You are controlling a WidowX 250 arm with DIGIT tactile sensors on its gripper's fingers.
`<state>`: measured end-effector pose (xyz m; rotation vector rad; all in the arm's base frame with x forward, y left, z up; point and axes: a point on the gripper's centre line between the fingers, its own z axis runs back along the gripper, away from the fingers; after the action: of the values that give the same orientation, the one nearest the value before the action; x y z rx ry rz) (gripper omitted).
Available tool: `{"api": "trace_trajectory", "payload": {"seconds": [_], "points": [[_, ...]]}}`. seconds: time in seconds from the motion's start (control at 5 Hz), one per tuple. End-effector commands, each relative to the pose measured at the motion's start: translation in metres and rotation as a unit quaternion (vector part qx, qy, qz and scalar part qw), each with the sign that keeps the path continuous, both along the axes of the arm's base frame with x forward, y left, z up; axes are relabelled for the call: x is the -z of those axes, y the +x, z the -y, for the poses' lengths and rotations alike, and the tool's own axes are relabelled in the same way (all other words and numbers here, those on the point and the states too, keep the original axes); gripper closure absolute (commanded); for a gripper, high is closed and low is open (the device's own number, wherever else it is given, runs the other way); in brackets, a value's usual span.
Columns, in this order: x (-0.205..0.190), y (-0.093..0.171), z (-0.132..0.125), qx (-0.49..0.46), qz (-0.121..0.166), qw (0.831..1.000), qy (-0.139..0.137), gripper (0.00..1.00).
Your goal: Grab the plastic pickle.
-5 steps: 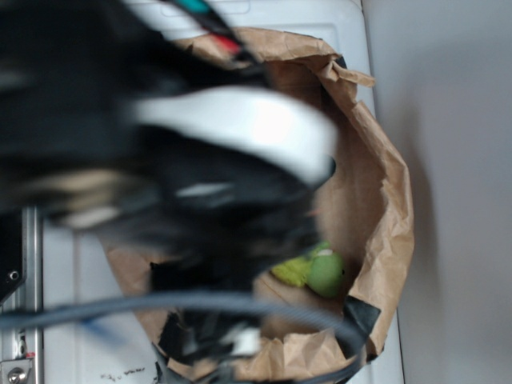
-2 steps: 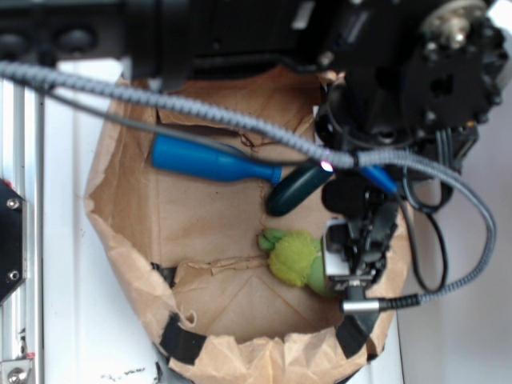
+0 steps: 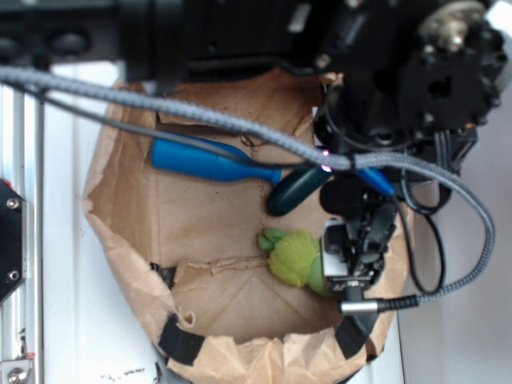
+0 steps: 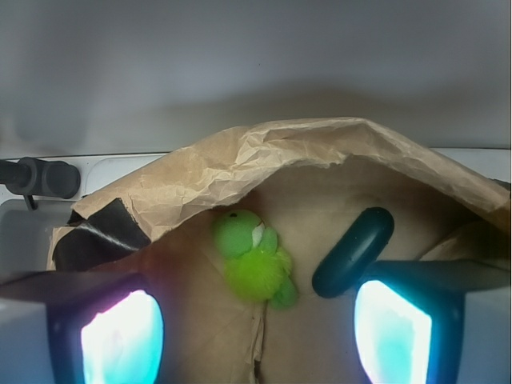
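Nothing shifted, plastic pickle (image 4: 353, 252) ahead, beyond open hand's (image 4: 256, 336) right finger

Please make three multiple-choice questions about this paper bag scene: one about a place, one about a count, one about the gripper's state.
1. Where is the plastic pickle?
A. Inside the paper bag
B. On the white surface outside the bag
C. Between the fingers

2. How many objects lie in the bag?
A. One
B. Two
C. Three

3. How is the gripper?
A. Shut on the pickle
B. Open, holding nothing
C. Shut on the plush toy

Answers: 1 A, the pickle lies on the bag's floor. 2 C, the pickle, the plush toy and the blue bottle. 3 B, the wrist view shows its fingers wide apart.
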<state>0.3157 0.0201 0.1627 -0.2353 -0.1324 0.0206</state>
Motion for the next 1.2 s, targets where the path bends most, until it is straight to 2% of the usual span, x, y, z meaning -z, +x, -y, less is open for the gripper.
{"api": "trace_trajectory", "payload": {"seconds": [0.0,0.2,0.4,0.6,0.8,1.0], "points": [[0.048,-0.001,-0.020,-0.005,0.037,0.999,0.035,0.00],[0.082,-0.009,-0.027,-0.006,0.041,0.997,0.062,0.00],[0.103,-0.012,-0.030,-0.007,0.026,0.998,0.064,0.00],[0.127,-0.013,-0.025,-0.007,-0.002,0.998,0.063,0.00],[0.139,-0.012,-0.027,-0.017,-0.018,0.997,0.072,0.23],[0.141,-0.008,-0.027,-0.025,-0.017,0.997,0.078,0.03]]}}
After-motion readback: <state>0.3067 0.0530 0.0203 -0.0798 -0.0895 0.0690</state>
